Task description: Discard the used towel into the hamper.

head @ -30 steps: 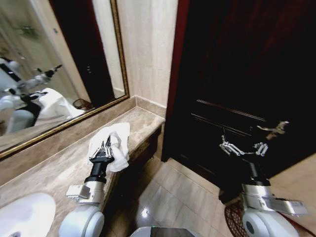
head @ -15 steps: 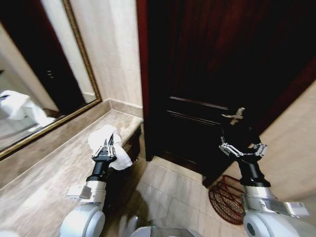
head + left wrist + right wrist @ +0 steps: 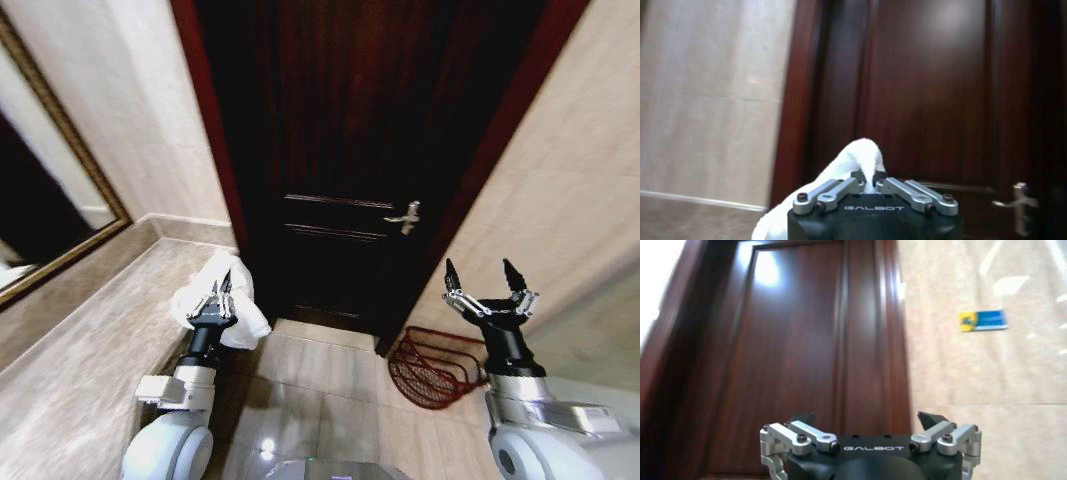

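Note:
A crumpled white towel [image 3: 215, 300] hangs in my left gripper [image 3: 218, 290], which is shut on it and held up over the edge of the marble counter [image 3: 80, 340]. The left wrist view shows the towel [image 3: 857, 157] bunched between the closed fingers, with the dark door behind. The hamper [image 3: 430, 365], a dark red wire basket, stands on the floor by the door frame at the lower right. My right gripper [image 3: 486, 282] is raised just right of the hamper, open and holding nothing; the right wrist view shows its fingertips [image 3: 928, 418] spread.
A dark wooden door [image 3: 350, 150] with a metal handle [image 3: 406, 217] stands straight ahead. A gold-framed mirror [image 3: 50, 200] runs along the left wall above the counter. Beige tiled floor [image 3: 320, 385] lies between the counter and the hamper. A tiled wall [image 3: 580, 200] rises on the right.
The whole view has swung right: mirror and counter slid off left, the door came to the centre and the hamper came into fuller view. Both grippers keep their poses; the towel stays held.

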Tool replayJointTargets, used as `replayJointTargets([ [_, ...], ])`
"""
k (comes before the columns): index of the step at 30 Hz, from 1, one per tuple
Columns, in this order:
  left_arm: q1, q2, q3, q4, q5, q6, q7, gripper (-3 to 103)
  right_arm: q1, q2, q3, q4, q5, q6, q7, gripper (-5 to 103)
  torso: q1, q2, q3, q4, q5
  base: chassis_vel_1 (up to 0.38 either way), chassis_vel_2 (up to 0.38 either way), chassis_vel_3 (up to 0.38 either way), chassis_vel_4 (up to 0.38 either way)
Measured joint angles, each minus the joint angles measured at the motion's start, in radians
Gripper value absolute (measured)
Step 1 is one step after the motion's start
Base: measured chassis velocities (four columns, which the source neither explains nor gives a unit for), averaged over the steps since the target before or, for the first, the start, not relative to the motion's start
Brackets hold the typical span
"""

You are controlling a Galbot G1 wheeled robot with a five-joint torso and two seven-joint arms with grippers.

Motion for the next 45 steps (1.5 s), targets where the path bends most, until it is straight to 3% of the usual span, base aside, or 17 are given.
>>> replayJointTargets([
  [45,-0.024,0.005,0.015,0.0,-0.008,0.0,0.005,3,-0.02,0.026,-0.018,-0.012,-0.021,0.034,-0.009,100,0.0,0.0,0.0,0.0001,0.0003,-0.123,-0.126,-0.128,-0.122],
])
